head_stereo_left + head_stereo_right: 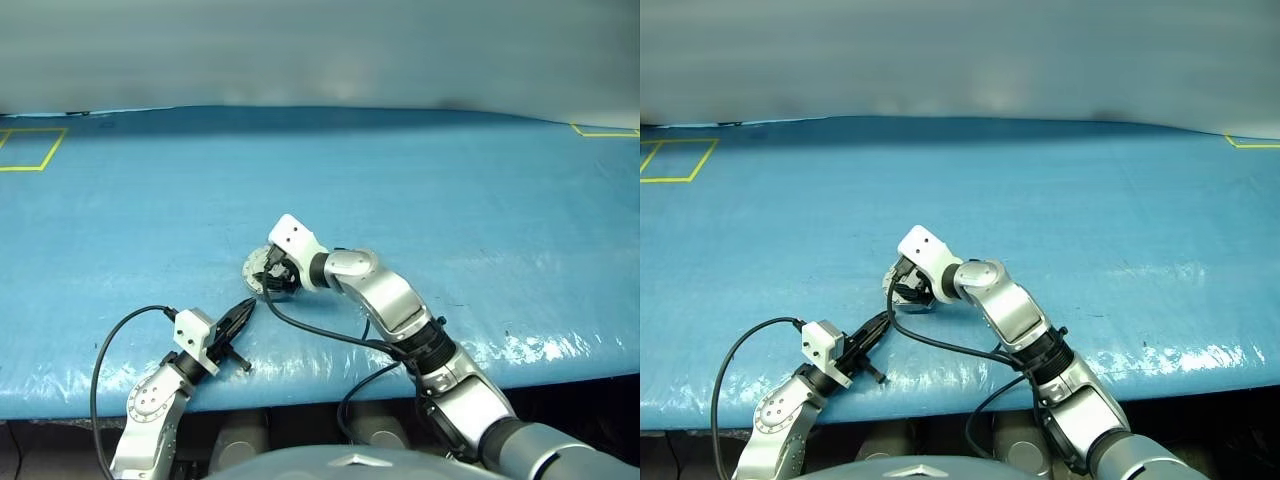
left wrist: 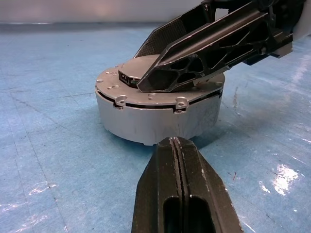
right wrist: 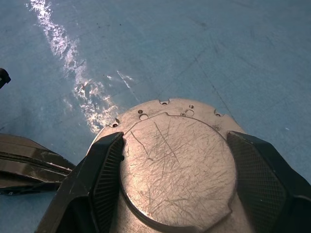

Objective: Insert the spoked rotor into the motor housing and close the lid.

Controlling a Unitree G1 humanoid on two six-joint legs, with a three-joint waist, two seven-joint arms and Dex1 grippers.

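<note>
The motor housing stands on the blue table as a grey puck, with the lid lying flat on top of it. My right gripper reaches down over it, its two fingers pressed against opposite sides of the lid's raised round middle. In the eye views this gripper covers most of the housing. My left gripper is shut and empty, its tip just short of the housing's near wall and level with the table. The spoked rotor is hidden.
The blue table cover stretches wide behind and to both sides. Yellow tape marks lie at the far left and far right. The table's front edge runs close under both arms. A black cable trails beside the right arm.
</note>
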